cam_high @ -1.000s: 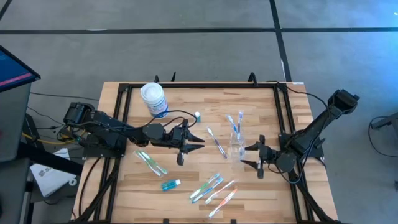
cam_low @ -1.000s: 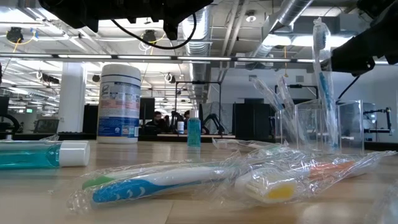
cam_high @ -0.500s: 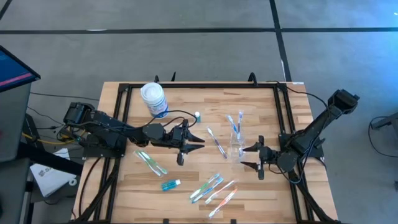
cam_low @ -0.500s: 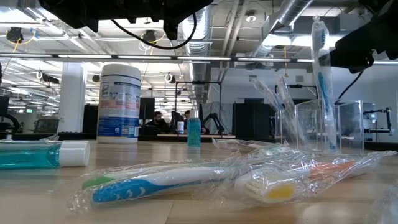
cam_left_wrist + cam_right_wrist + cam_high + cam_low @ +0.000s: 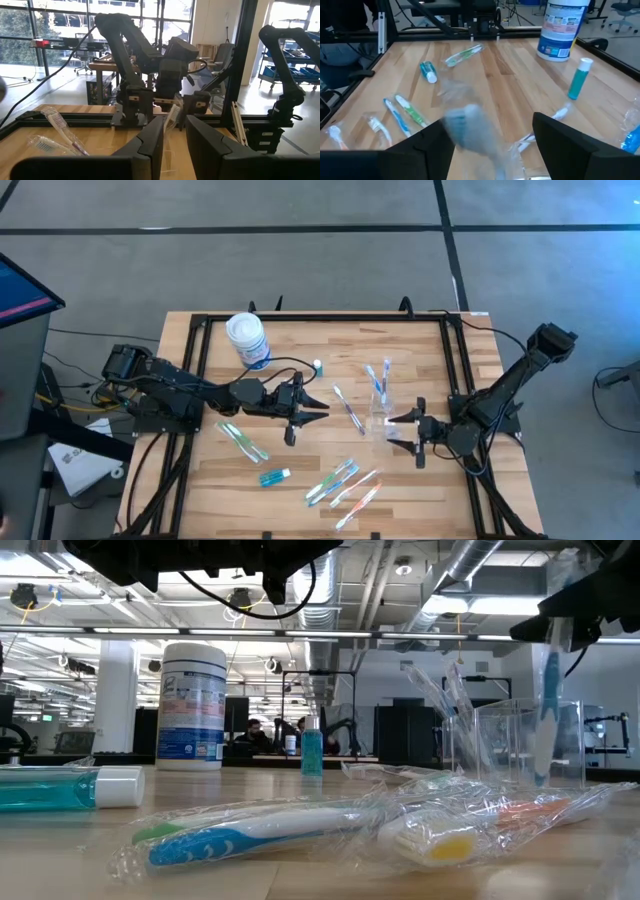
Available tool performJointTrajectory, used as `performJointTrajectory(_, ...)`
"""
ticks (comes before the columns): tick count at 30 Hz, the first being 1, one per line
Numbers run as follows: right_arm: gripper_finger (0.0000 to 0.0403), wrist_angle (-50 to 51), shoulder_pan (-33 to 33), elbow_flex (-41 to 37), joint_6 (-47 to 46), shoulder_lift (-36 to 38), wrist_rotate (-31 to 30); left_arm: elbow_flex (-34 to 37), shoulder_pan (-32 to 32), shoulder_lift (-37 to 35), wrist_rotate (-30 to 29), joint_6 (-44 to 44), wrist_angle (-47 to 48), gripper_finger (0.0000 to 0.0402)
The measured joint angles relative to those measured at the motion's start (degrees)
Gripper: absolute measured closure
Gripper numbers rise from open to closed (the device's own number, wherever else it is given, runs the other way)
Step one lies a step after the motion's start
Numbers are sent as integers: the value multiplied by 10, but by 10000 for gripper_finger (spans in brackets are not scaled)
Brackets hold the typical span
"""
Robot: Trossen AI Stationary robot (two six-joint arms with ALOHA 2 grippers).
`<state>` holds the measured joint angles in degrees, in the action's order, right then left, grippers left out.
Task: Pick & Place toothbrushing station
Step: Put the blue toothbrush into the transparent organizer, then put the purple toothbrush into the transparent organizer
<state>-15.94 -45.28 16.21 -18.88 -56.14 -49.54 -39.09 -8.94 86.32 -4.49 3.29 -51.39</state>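
Right gripper (image 5: 399, 432) spread wide at the clear plastic cup (image 5: 381, 420), at three o'clock on the table (image 5: 300, 360), with a wrapped toothbrush (image 5: 546, 710) swaying between the fingers, already let go and standing in the cup. Reaches in level, well above the table, from the three o'clock edge. Left gripper (image 5: 318, 411) waits near centre, jaws narrowly parted on nothing.

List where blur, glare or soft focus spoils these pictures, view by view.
Right wrist view: a toothbrush between the right gripper's open fingers is smeared by motion blur. Low view: the wrapped toothbrushes up close look soft and their wrappers glint; bright ceiling lights wash out the top. Left wrist view: windows glare behind the clear cup. High view: even light, no strong shadows.
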Motion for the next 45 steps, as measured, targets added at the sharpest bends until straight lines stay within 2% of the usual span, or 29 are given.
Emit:
performJointTrajectory(16,155,-72,-1,4,97,0,0,0,0,0,-1,0,0,325)
performJointTrajectory(26,155,-62,-11,95,197,0,0,0,0,0,-17,-1,27,325)
performJointTrajectory(30,155,-16,-12,138,208,0,0,0,4,0,-45,-1,76,325)
performJointTrajectory(34,155,32,-11,173,209,0,-22,0,21,2,-50,-15,109,325)
performJointTrajectory(38,155,71,-10,198,209,0,-34,-2,37,27,-50,-33,111,325)
performJointTrajectory(45,155,87,-10,210,219,0,-34,-45,54,123,-29,-42,129,325)
